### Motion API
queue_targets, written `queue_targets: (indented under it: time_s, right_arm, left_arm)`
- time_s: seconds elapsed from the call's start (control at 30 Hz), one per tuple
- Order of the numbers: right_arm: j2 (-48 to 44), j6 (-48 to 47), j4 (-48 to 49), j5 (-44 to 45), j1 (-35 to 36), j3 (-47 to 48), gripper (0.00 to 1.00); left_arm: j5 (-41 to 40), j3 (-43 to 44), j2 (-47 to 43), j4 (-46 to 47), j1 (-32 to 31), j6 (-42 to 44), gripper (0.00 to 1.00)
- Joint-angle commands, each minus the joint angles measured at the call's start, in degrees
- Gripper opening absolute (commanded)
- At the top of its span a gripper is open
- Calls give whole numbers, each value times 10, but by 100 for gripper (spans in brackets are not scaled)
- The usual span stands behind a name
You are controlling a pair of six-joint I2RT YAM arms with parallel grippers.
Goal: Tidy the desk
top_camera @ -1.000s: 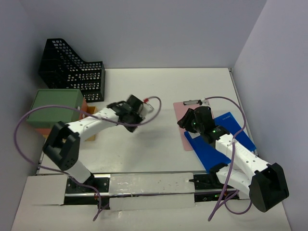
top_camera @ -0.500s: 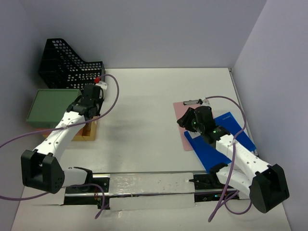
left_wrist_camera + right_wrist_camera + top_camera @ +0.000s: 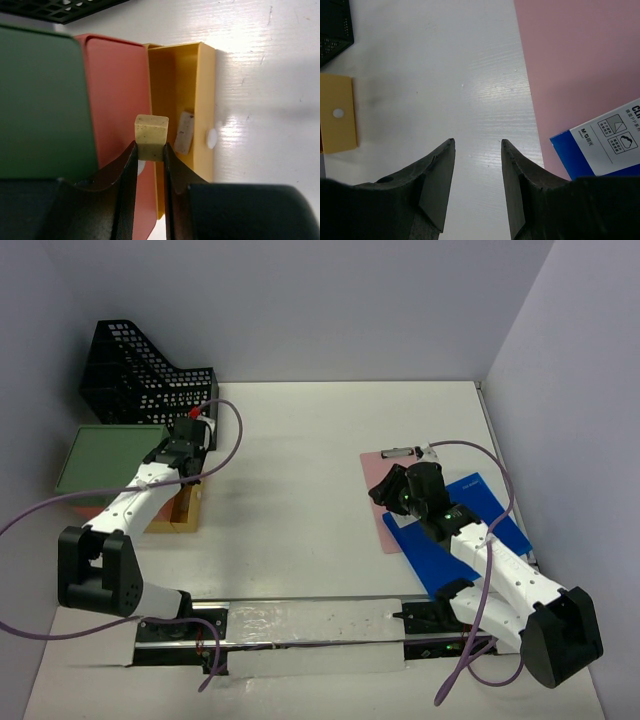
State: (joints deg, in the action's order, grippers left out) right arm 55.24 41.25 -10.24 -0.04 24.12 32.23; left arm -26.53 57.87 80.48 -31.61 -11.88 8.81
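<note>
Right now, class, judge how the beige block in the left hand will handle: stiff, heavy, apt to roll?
The beige block is probably stiff: its edges look square, pinched by the left hand. Likely light, being small. Flat faces resist rolling.

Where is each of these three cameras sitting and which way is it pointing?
Top external: above and behind the arms, looking down on the desk; both arms show.
Left wrist: on the left arm, facing down; left claw pinches a tan block by the yellow tray.
Right wrist: facing down at desk beside the pink clipboard; right claw open.
Shared: both wrist views show the yellow tray.
</note>
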Motion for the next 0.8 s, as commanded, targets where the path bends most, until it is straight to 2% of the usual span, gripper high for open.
queue_targets:
  time_s: [0.0, 0.07, 0.13, 0.17, 0.33, 0.6, 0.77]
  right_arm:
    - [-3, 1, 22, 7, -2, -4, 49]
    - [-2, 0, 23, 6, -2, -6, 49]
    - [0, 0, 24, 5, -2, -6, 49]
    - [1, 1, 24, 4, -2, -6, 49]
    - [0, -1, 24, 3, -2, -6, 49]
    - [-3, -2, 22, 4, -2, -6, 49]
    - [6, 8, 54, -29, 1, -3, 48]
  left_arm:
    - [17, -1, 22, -3, 3, 3, 6]
    - [15, -5, 27, -2, 3, 4, 10]
    - [19, -5, 29, -5, 3, 5, 28]
    - [21, -3, 29, -8, 3, 5, 33]
    - [16, 0, 21, -10, 3, 5, 45]
    - [44, 22, 4, -35, 3, 0, 47]
    - [181, 95, -54, -81, 2, -2, 47]
